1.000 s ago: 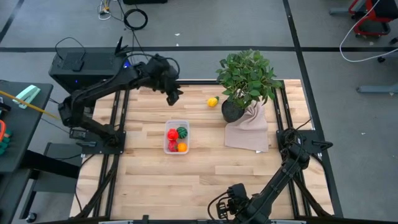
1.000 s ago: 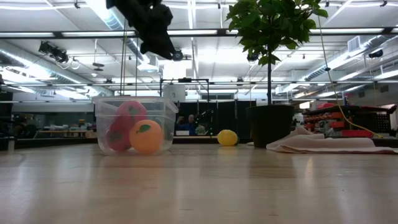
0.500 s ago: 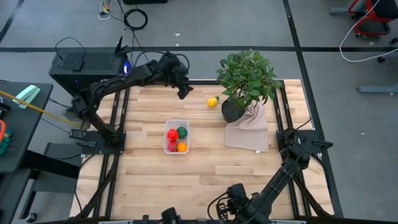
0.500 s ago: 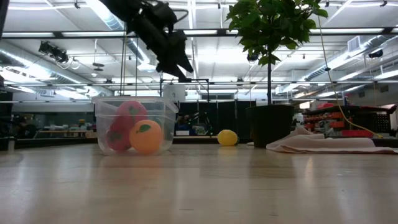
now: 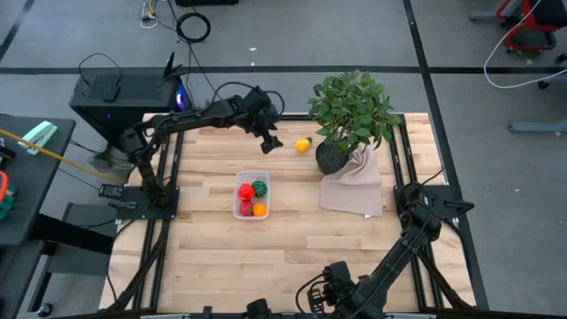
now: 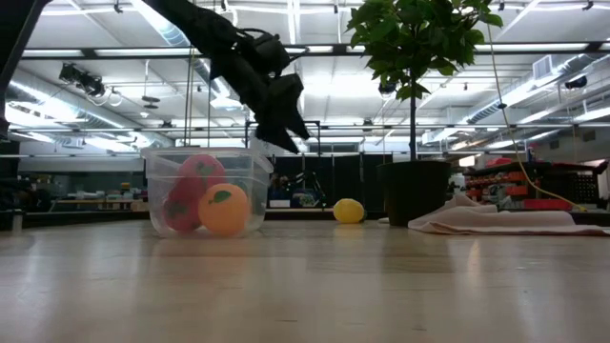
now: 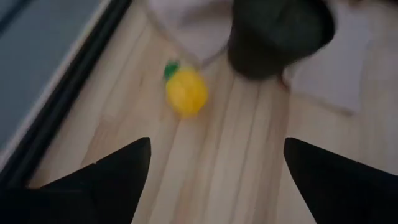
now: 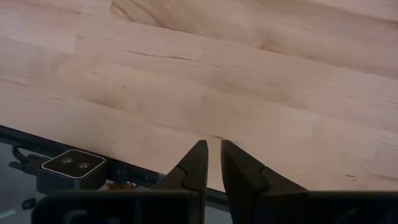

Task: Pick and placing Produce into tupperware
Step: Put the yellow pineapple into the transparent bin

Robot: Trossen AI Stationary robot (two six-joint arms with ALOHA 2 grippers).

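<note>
Tupperware sits mid-counter with 4 produce pieces inside: two red, one green, one orange. Left tool hangs above the far side, fingers spread wide, empty, the yellow lemon lying just to its right near the potted plant. Right tool waits at the near edge, fingers nearly together.

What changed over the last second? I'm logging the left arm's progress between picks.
The left gripper, open and empty, swung away from above the tupperware toward the yellow fruit by the potted plant. Fruit, tupperware contents and right gripper stayed put.
</note>
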